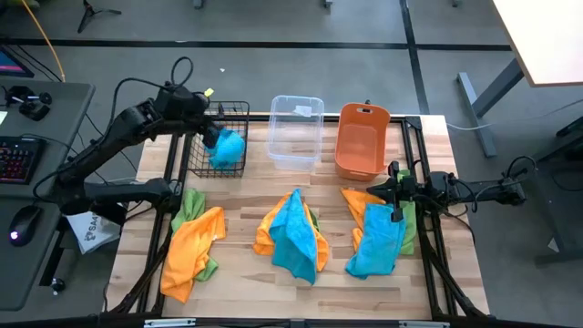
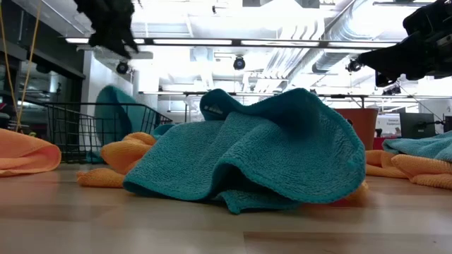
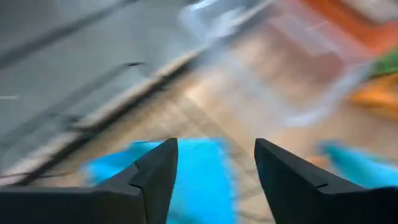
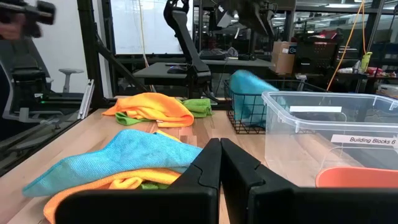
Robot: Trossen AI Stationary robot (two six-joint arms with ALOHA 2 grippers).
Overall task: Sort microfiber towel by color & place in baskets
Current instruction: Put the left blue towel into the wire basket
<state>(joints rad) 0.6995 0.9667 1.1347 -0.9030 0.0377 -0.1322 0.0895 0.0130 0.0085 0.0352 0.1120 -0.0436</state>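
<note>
A turquoise towel [image 1: 226,146] lies bunched inside the black wire basket [image 1: 239,111] at the table's far left. My left gripper [image 1: 206,116] hovers open just above it, and its fingers [image 3: 155,177] stand over the turquoise cloth [image 3: 205,180] without touching. The clear tub [image 1: 296,128] and the orange bin [image 1: 362,137] stand to the basket's right. My right gripper [image 1: 390,188] is shut and holds nothing, raised above the right pile's turquoise towel [image 1: 376,239]. A middle pile has a turquoise towel [image 1: 296,235] lying over an orange one [image 1: 266,239]. At the left lie an orange towel [image 1: 191,244] and a green towel [image 1: 189,206].
The right pile also holds an orange towel [image 1: 361,197] and a green towel [image 1: 410,224]. Black frame rails [image 1: 435,255] run along both table sides. Bare wood lies along the near edge [image 1: 273,305]. A desk with keyboard and mouse [image 1: 23,223] stands to the table's left.
</note>
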